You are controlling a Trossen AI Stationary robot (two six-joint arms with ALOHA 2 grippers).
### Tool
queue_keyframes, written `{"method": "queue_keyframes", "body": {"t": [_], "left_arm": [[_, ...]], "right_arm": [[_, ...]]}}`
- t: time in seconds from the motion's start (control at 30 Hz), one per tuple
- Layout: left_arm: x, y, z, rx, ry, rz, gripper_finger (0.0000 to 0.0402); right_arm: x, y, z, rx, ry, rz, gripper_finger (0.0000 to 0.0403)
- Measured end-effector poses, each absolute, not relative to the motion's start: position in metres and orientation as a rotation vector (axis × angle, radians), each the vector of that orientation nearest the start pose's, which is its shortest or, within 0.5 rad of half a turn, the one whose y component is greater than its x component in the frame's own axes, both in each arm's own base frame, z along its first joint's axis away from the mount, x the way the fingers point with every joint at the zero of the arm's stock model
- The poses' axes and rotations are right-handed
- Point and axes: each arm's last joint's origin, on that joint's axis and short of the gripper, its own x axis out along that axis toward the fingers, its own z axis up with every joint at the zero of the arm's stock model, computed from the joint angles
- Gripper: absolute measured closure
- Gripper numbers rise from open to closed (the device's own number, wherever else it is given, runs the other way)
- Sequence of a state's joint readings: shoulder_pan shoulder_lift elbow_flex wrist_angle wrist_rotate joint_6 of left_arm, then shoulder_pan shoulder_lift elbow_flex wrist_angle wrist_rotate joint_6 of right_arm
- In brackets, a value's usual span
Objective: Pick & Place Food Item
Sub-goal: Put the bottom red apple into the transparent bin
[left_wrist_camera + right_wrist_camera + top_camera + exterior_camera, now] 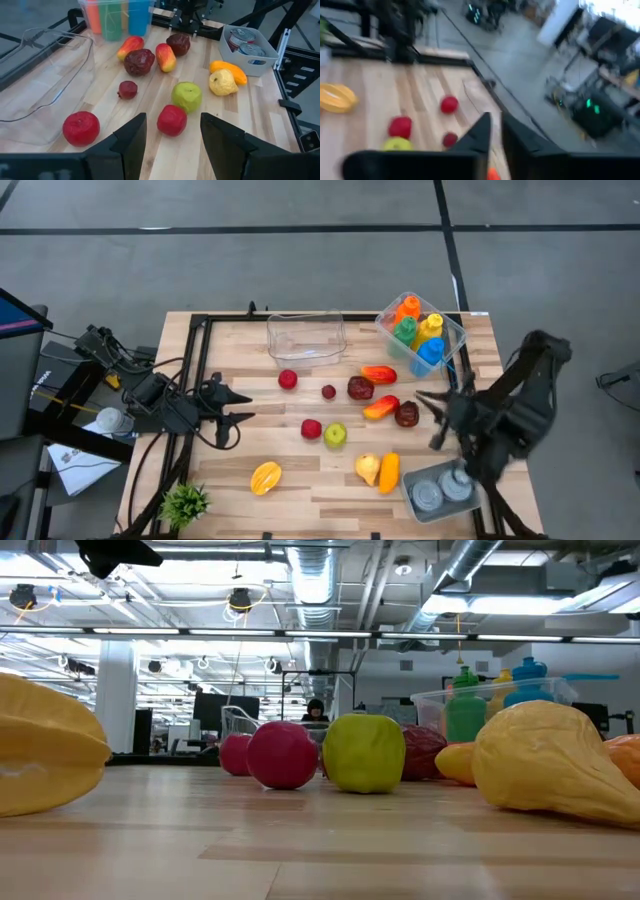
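Note:
Plastic food lies spread over the wooden table [230, 340]. A red apple [311, 428] and a green apple [335, 435] lie near the middle. My left gripper [238, 412] is open and empty at the table's left side, pointing toward the red apple [171, 120], which lies a little ahead of its fingers. My right gripper [430, 418] hangs above the table's right side, near a dark red fruit [407, 414]. Its fingers stand close together in the right wrist view [496, 132] and hold nothing.
A clear tub [305, 337] stands at the back, with a bin of coloured bottles [420, 330] at the back right. A grey bin of cans [440, 490] is at the front right. A starfruit [265, 477], a yellow pear [368, 469] and a small plant [185, 502] lie near the front.

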State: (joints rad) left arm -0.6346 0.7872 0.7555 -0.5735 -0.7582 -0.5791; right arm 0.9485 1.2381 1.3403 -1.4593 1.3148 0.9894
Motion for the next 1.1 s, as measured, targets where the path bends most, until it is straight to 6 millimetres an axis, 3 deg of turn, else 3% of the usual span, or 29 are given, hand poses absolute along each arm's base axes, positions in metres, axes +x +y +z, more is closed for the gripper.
{"method": "queue_keyframes", "body": {"t": [0.2,0.43,0.6,0.8,1.1], "left_arm": [[0.135,-0.074,0.293,-0.148,0.398,0.269,0.0225],[0.136,-0.075,0.294,-0.160,0.385,0.267,0.0225],[0.136,-0.074,0.294,-0.160,0.383,0.269,0.0225],[0.136,-0.074,0.294,-0.159,0.383,0.269,0.0225],[0.136,-0.074,0.294,-0.158,0.385,0.268,0.0225]], "right_arm": [[0.137,0.112,0.331,-0.153,0.378,-0.374,0.0392],[0.159,0.108,0.300,-0.053,0.140,0.060,0.0396],[0.165,0.094,0.280,-0.034,0.239,0.007,0.0384],[0.168,0.082,0.260,-0.064,0.461,-0.089,0.0299],[0.175,0.075,0.280,-0.039,0.704,-0.232,0.0116]]}}
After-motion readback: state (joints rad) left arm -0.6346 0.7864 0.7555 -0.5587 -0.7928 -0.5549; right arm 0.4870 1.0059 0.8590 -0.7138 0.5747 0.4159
